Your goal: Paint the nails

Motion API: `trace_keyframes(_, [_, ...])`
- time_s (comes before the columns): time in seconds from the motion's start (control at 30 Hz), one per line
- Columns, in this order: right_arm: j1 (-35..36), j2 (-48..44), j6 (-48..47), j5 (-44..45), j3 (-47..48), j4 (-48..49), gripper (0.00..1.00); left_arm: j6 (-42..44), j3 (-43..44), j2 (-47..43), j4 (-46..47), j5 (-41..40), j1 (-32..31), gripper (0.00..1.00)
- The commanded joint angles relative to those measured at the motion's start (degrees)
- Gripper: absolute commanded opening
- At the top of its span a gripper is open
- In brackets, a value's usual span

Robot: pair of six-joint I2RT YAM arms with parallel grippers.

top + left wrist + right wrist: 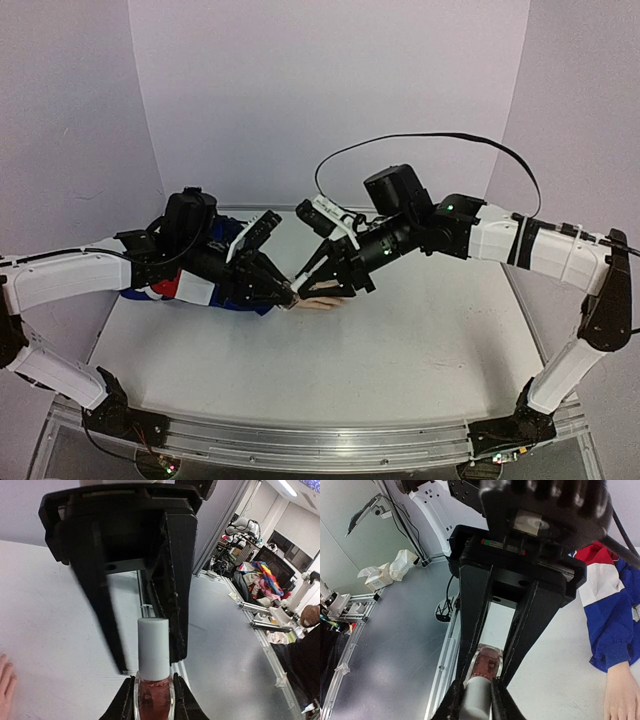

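Note:
A small bottle of reddish-pink polish [154, 702] with a white cap [153, 647] is held between both grippers above the table. My left gripper [154, 690] is shut on the glass body; it shows in the top view [288, 296]. My right gripper [477, 696] is closed on the white cap [478, 705] from the opposite side; it shows in the top view [305, 272]. The pale peach mannequin hand [322, 303] lies on the table just under the grippers, its blue, red and white sleeve [190, 288] behind my left arm. The nails are too small to make out.
The mannequin hand's fingers show at the left edge of the left wrist view [5, 680] and at the lower right of the right wrist view [622, 695]. The table's metal edge rail [445, 655] runs nearby. A black cable [430, 140] arcs over the right arm.

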Motion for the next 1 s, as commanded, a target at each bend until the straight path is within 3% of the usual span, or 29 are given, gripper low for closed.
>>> trace_keyframes(0.0, [-1.68,-5.4,3.24,11.01,-0.99,-5.66,0.49,10.04,2.11,-5.15,4.46,-9.27,0.32,0.0])
trace_keyframes(0.07, [-2.53,-7.68,6.9,15.4,-3.34,-2.22,0.63,12.53,0.73,-6.4,4.41,-21.39,-0.12,0.0])
trace_keyframes(0.17, [-2.89,-10.69,15.16,21.22,-7.49,5.55,0.73,14.75,-0.24,-7.43,4.43,-37.24,-2.07,0.0])
trace_keyframes(0.3, [-2.88,-10.46,27.52,25.96,-7.85,10.2,0.73,17.52,0.1,-6.77,4.81,-56.32,-7.91,0.0])
trace_keyframes(0.4, [-2.87,-9.28,35.45,27.92,-7.36,12.77,0.73,18.8,1.13,-4.88,5.28,-63.38,-10.73,0.0])
trace_keyframes(0.57, [-2.85,-5.98,41.58,25.83,-4.51,13.93,0.73,16.14,2.53,-2.51,5.97,-64.72,-11.57,0.0])
trace_keyframes(0.97, [-2.8,0.72,46.07,23.12,-0.94,15.67,0.52,15.6,2.45,-0.98,6.65,-66.03,-12.36,0.0])
